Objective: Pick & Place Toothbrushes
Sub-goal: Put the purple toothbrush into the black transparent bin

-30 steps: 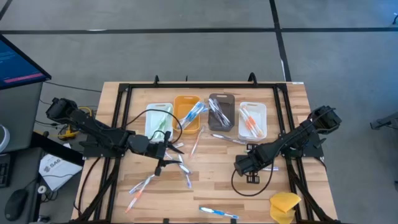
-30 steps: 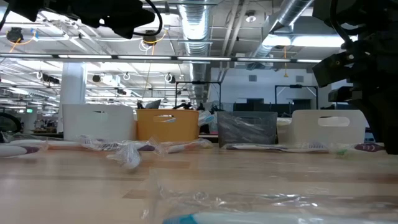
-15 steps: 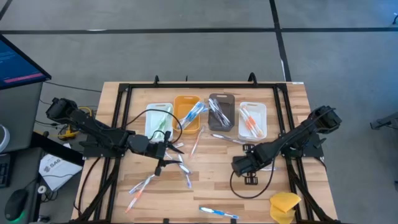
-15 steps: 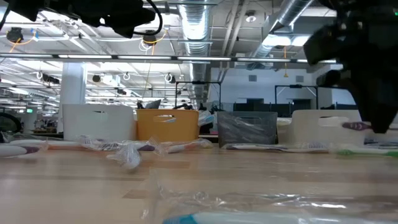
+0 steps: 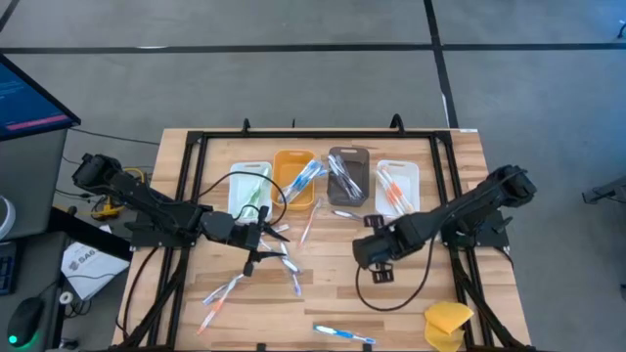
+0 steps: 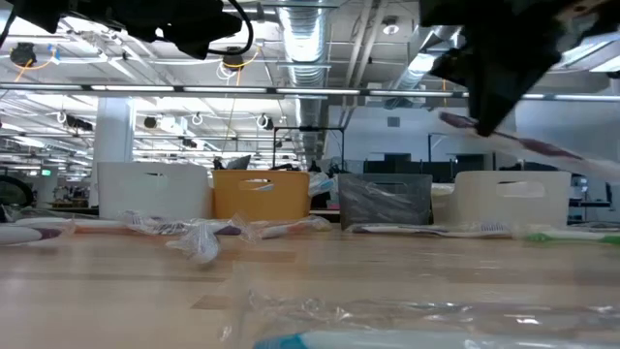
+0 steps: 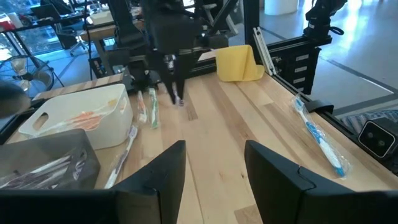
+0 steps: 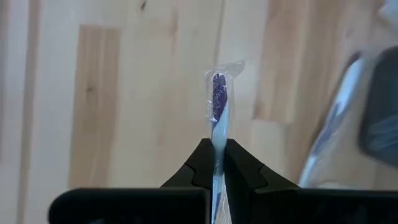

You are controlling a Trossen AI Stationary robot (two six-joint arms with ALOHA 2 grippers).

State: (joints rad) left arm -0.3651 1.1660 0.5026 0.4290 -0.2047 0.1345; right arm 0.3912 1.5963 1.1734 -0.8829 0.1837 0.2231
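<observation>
High view: right gripper [image 5: 364, 251] hangs over bare wood below the 4 bins [image 5: 293, 179], clenched on a wrapped toothbrush [image 5: 370, 221]; left gripper [image 5: 266, 242] spread, holding nothing, amid loose toothbrushes [image 5: 293, 277]; large letters legible on the white package at the left. Low view: the toothbrush [image 6: 504, 136] is lifted clear of the table [image 6: 387, 281], its head end cut off by the picture's edge. Right wrist view: fingers [image 8: 200, 163] pinch the purple-tipped toothbrush [image 8: 219, 118].

no text, label, brand or number can be read in these views except large letters on the white package at the left of the high view.
</observation>
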